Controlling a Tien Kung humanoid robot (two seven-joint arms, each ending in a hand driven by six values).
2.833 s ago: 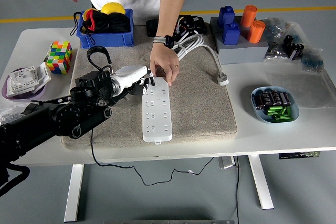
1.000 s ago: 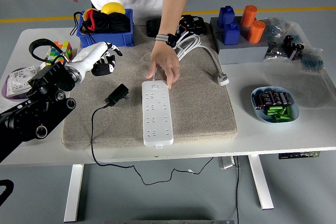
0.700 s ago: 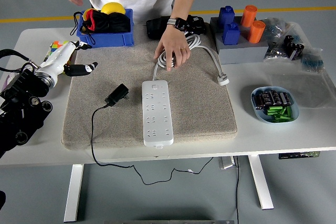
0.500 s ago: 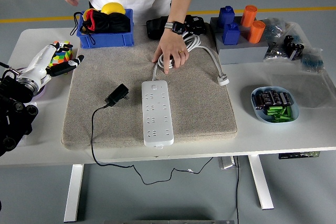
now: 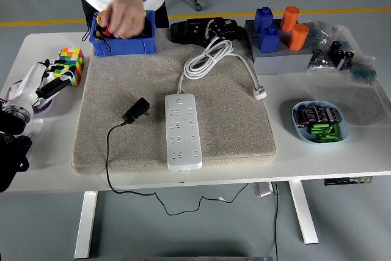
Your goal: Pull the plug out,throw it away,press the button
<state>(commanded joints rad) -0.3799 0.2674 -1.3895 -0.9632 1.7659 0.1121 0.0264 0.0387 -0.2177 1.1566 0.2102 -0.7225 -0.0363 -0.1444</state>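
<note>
A white power strip [image 5: 182, 130] lies lengthwise on the grey mat [image 5: 232, 126], with none of its sockets occupied. The black plug [image 5: 136, 111] rests on the mat to the strip's left, its black cord trailing off the table's front edge. My left hand [image 5: 38, 81] hangs at the far left over the table's edge, fingers spread and holding nothing. My right arm is out of view. A person's hand [image 5: 122, 19] reaches into the blue bin [image 5: 122, 44] at the back.
A Rubik's cube [image 5: 68, 64] stands left of the mat. The strip's coiled white cable [image 5: 211, 59] and its plug [image 5: 260, 93] lie on the mat's back right. Blue and orange blocks [image 5: 278, 29] stand at the back right; a blue bowl of batteries [image 5: 320, 121] sits at the right.
My left hand let the black plug drop on the mat and drew back left to the table's edge. The person's hand left the strip and moved to the blue bin.
</note>
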